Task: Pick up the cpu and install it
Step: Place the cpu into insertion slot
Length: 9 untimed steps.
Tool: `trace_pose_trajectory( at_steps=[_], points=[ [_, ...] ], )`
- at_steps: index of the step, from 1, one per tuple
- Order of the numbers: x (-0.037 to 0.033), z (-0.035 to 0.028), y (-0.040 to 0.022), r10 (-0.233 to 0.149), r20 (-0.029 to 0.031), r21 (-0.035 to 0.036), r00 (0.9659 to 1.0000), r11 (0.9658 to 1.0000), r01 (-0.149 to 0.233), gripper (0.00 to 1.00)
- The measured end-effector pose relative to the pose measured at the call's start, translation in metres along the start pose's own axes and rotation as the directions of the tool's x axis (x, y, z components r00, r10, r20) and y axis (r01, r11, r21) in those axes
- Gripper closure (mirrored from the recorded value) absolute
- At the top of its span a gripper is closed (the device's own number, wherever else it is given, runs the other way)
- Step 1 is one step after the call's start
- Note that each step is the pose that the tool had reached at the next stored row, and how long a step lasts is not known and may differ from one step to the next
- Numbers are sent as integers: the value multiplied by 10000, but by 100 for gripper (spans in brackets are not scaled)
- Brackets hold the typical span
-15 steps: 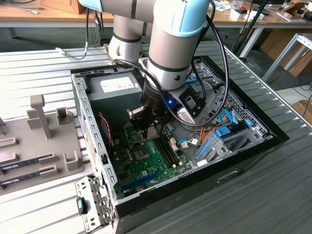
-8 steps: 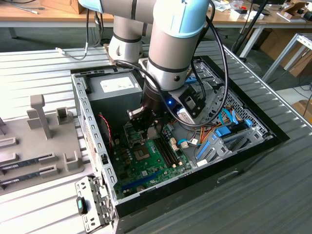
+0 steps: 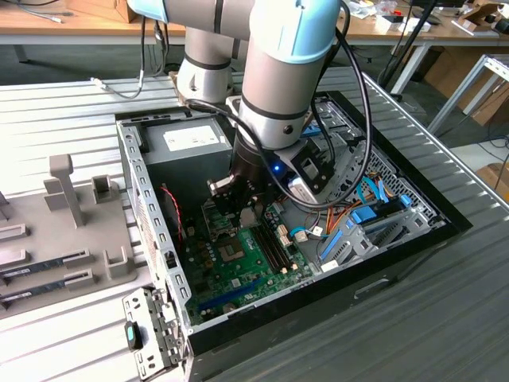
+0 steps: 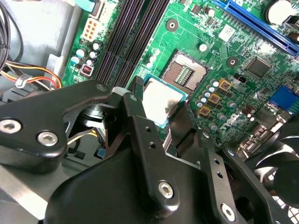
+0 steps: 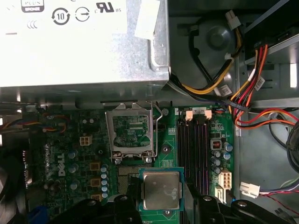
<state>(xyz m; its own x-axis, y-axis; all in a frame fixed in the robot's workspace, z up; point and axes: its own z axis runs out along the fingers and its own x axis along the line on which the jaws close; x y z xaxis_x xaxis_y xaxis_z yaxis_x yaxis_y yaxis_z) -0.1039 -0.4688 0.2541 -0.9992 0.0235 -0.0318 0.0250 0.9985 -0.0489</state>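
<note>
The cpu is a small square chip with a silvery top and a thin green rim. My gripper is shut on it, one black finger on each side. In the first wrist view the cpu hangs just above the green motherboard, partly over the open socket, whose metal load plate is flipped up. The socket's bare contact field lies right beside the chip in the second wrist view. In the exterior view my gripper is low inside the open computer case.
The grey power-supply box fills the case's far corner, close behind the socket. Black memory slots run beside the socket, with bundled coloured cables past them. A fan sits near the gripper. A grey tray lies at the exterior view's left.
</note>
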Motion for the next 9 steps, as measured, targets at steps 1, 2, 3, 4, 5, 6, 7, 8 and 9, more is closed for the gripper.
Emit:
trace_pose_trajectory(
  at_steps=[1,2,3,4,5,6,7,8,9],
  points=[
    [0,2,0,0,0,0,10000,10000,0,53],
    [0,4,0,0,0,0,10000,10000,0,53],
    [0,6,0,0,0,0,10000,10000,0,53],
    [0,8,0,0,0,1,10000,10000,0,53],
    [0,11,0,0,0,1,10000,10000,0,53],
    [1,13,0,0,0,1,10000,10000,0,53],
    [0,15,1,0,0,0,10000,10000,0,53],
    [1,17,1,0,0,1,10000,10000,0,53],
    [1,19,1,0,0,0,10000,10000,0,53]
  ],
)
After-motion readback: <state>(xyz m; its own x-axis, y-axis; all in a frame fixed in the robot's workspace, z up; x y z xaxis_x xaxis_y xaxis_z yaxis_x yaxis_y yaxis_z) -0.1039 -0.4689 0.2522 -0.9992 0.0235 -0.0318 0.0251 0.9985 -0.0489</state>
